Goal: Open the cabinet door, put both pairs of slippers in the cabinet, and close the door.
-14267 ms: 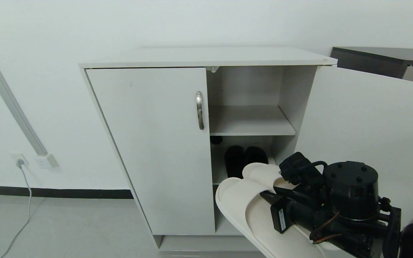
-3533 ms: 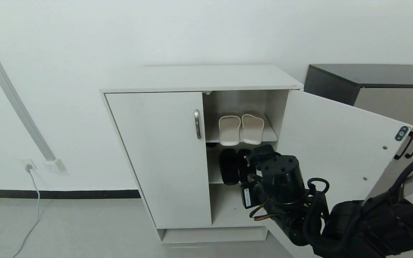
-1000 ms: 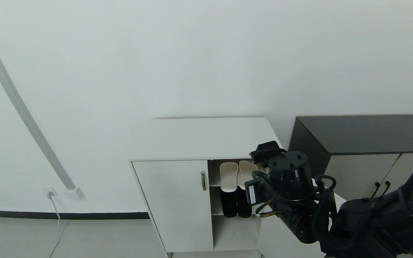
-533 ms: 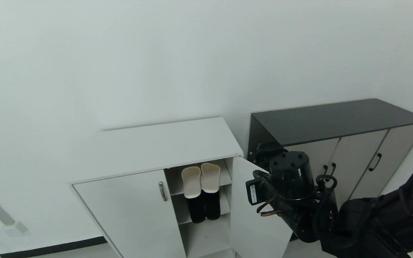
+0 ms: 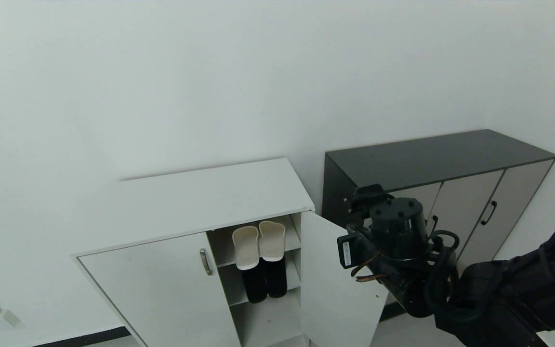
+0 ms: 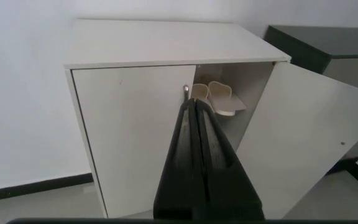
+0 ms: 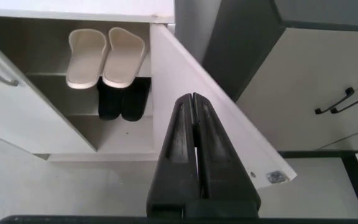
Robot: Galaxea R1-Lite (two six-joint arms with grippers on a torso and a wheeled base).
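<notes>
White two-door cabinet: right door open; cream slippers on upper shelf, black slippers directly beneath. Left pincer, right pincer: pressed together, before cabinet.

The cabinet is cut off by the head view's lower edge — its base and the foot of the open door are lost. The far ends of the black slippers are covered by the upper shelf. The handle is half hidden by the left gripper.
</notes>
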